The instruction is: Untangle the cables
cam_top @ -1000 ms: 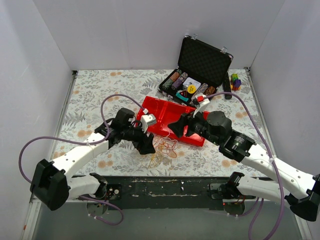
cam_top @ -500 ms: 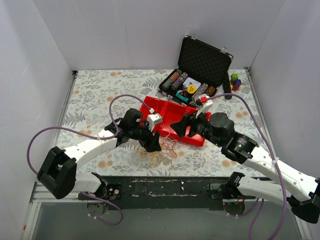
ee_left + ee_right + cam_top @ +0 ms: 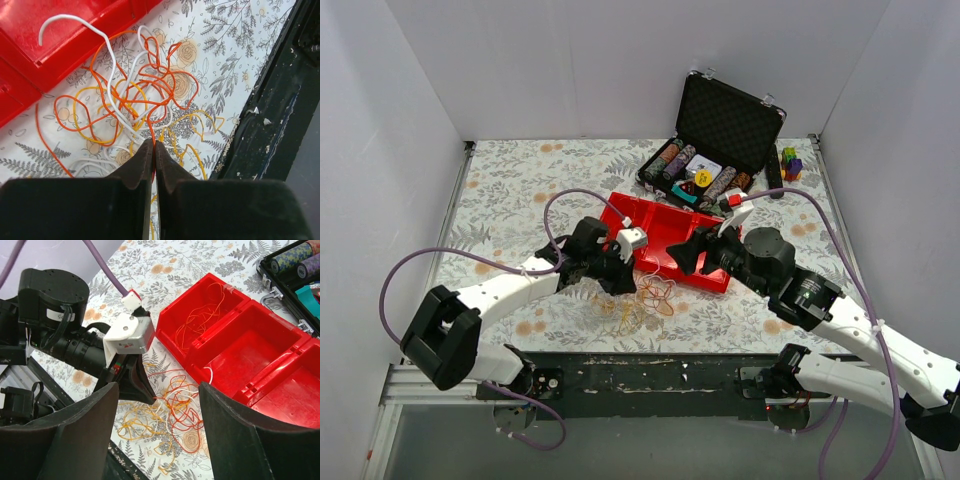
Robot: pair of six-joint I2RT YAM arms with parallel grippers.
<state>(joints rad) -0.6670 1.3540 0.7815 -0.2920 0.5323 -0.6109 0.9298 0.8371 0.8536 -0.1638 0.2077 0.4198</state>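
Left arm is reaching further across than a second ago, its elbow swinging in, while the right gripper (image 3: 688, 257) is easing back a touch to the right. Now the left gripper (image 3: 153, 145) is sitting low over the floral table cover (image 3: 500, 190), fingers pressed together and pinching an orange strand right at their tips. The cables (image 3: 135, 100) are sprawling in a loose tangle of orange, yellow and white loops just near of the red tray (image 3: 665, 225), between the two grippers, with the yellow loops trailing toward the table's black near edge. One white strand is hooking up over the tray's wall and lying inside it, and from the right wrist a few thin orange strands are showing in the tray's far-left compartment (image 3: 200, 315). The right gripper (image 3: 159, 390) is hanging above the tray's near side with its jaws spread wide, holding nothing. Beyond the tray, an open black case (image 3: 730, 125) is standing at the far right.
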